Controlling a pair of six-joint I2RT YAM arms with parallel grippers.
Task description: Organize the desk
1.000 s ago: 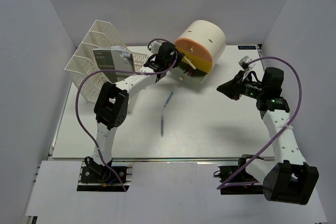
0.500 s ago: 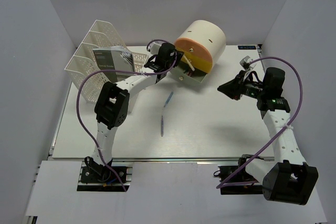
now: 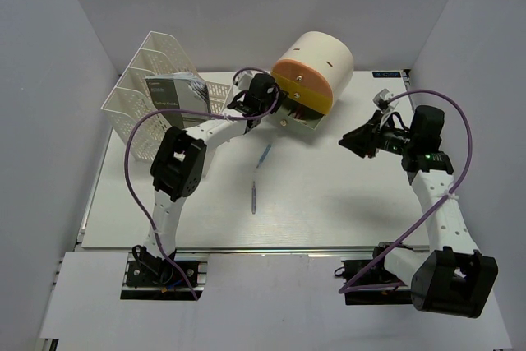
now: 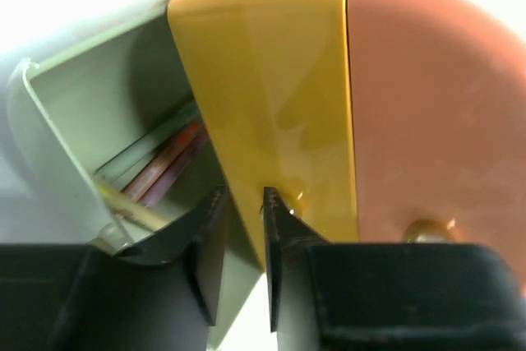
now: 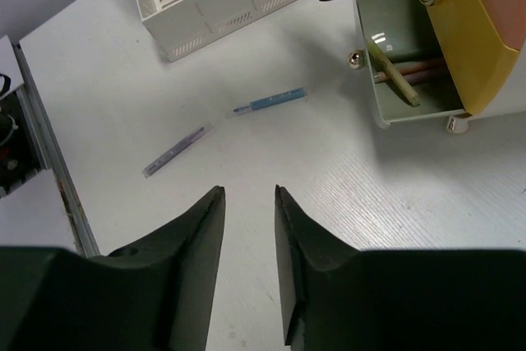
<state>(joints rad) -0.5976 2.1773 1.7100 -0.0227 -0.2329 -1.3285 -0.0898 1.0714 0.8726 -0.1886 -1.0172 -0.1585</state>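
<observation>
The white desk [image 3: 329, 203] carries a cream drawer unit [image 3: 325, 55] lying on its side, with an orange front [image 3: 306, 74] and a yellow front [image 3: 297, 96]. The green drawer below the yellow one [image 4: 271, 80] stands pulled out, with pens and a pencil [image 4: 160, 166] inside. My left gripper [image 4: 242, 195] is in front of the yellow front, jaws narrowly open, both fingers above the open drawer. A blue pen [image 3: 263, 155] and a purple pen [image 3: 254, 195] lie mid-desk. My right gripper [image 3: 349, 139] hovers at the right, open and empty, its fingers [image 5: 205, 228] pointing toward the pens.
A white mesh file rack [image 3: 156, 80] holding a dark booklet [image 3: 173, 92] stands at the back left. A small metal object [image 3: 382, 96] lies near the back right corner. Grey walls close in the desk on three sides.
The left gripper's jaws have parted a little at the yellow drawer front and the wrist has moved slightly down. The right gripper's jaws have widened. The pens have not moved.
</observation>
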